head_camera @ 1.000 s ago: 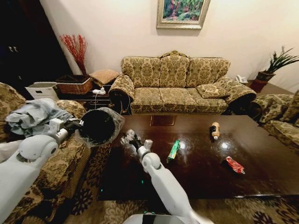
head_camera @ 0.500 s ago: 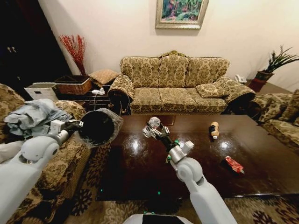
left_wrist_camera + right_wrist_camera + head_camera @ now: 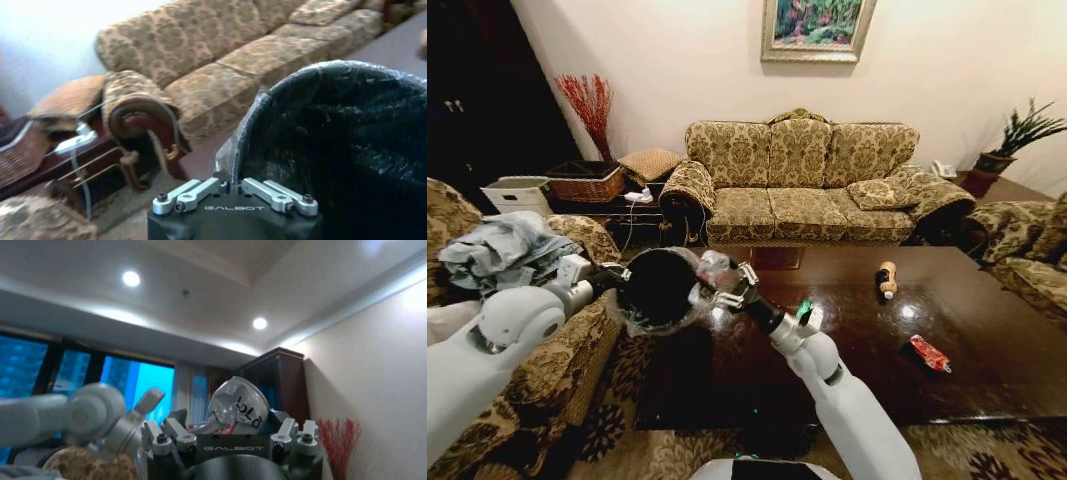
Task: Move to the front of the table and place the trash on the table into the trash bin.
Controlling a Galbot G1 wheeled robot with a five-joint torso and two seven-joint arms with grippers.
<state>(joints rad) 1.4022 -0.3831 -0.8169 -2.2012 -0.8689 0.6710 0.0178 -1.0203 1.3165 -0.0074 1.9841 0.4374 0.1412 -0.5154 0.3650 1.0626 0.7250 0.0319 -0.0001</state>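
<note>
Black plastic, clear crinkled liner: the trash bin (image 3: 660, 287). We hold it off the floor, tipped on its side, mouth turned toward the table (image 3: 727, 380), just beyond the table's left edge. Our left gripper (image 3: 233, 192) has its fingers closed thin over the rim and liner, so the opening faces whatever the other arm brings. We judge this tilt is meant to spare the right arm a reach down to the floor.

Contents of the bin: we cannot tell; the interior reads dark in both the head view and the left wrist view.

Clear plastic cup with dark lettering: held between the wide-set fingers of our right gripper (image 3: 719, 285), held in the air right at the bin's mouth, over the table's left edge. The right wrist view shows it standing up between the fingers (image 3: 238, 407). We judge it is placed for release into the bin, not yet let go.

Remaining on the table:
- green tube-like wrapper (image 3: 804, 309), mid-table, mostly hidden behind our right arm;
- small brown-orange bottle (image 3: 887, 278), toward the far edge, right of centre;
- red wrapper (image 3: 929, 353), toward the right edge, nearer the front.

All three lie well apart from the bin.
</note>
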